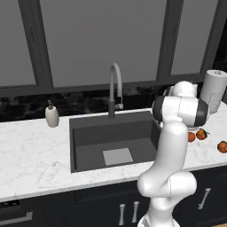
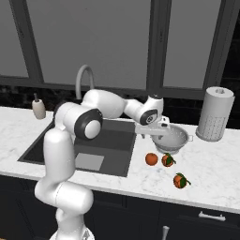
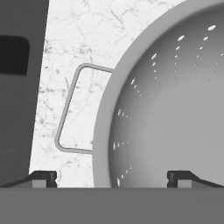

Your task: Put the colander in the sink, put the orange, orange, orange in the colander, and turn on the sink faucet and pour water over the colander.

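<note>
The shiny colander stands on the marble counter just right of the sink. My gripper hangs open over its left rim. In the hand view the gripper straddles the colander rim: one fingertip is outside, near the wire handle, and the other is over the bowl's inside. Nothing is held. Three oranges lie on the counter in front of the colander, also seen as oranges. The sink faucet arches over the back of the sink.
A beige soap dispenser stands left of the sink at the back. A tall perforated paper towel holder stands right of the colander. Dark windows rise behind the counter. Cabinet fronts with handles run below the counter edge.
</note>
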You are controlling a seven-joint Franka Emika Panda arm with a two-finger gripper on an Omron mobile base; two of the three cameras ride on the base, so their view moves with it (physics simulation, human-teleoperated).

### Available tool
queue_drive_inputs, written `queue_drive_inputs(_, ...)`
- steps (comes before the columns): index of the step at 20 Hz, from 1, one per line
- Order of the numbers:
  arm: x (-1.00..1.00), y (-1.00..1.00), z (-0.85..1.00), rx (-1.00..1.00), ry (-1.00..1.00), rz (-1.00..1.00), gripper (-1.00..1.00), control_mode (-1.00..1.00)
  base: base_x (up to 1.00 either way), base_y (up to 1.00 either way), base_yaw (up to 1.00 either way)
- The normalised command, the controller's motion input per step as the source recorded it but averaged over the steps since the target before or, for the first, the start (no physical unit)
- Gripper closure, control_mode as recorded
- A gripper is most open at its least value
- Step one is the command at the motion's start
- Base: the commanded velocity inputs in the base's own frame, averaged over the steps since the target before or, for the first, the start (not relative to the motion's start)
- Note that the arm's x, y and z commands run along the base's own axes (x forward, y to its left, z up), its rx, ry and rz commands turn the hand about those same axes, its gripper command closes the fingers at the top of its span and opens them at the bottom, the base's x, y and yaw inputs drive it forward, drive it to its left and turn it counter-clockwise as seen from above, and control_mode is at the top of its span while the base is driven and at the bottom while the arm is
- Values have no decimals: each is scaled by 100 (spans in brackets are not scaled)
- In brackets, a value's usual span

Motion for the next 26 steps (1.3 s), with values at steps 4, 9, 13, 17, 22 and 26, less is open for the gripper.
queue_drive_inputs(4, 23, 0, -12, 0, 0, 0, -100, -100, 0, 0, 0)
queue_drive_inputs(9, 8, 0, -3, 0, 0, 0, 100, -100, 0, 0, 0)
queue_drive_inputs(13, 0, 0, 0, 0, 0, 0, 100, -100, 0, 0, 0)
queue_drive_inputs(17, 0, 0, 0, 0, 0, 0, 100, -100, 0, 0, 0)
queue_drive_inputs(22, 0, 0, 12, 0, -1, 0, 100, -100, 0, 0, 0)
queue_drive_inputs(26, -1, 4, 29, 0, -11, 3, 100, -100, 0, 0, 0)
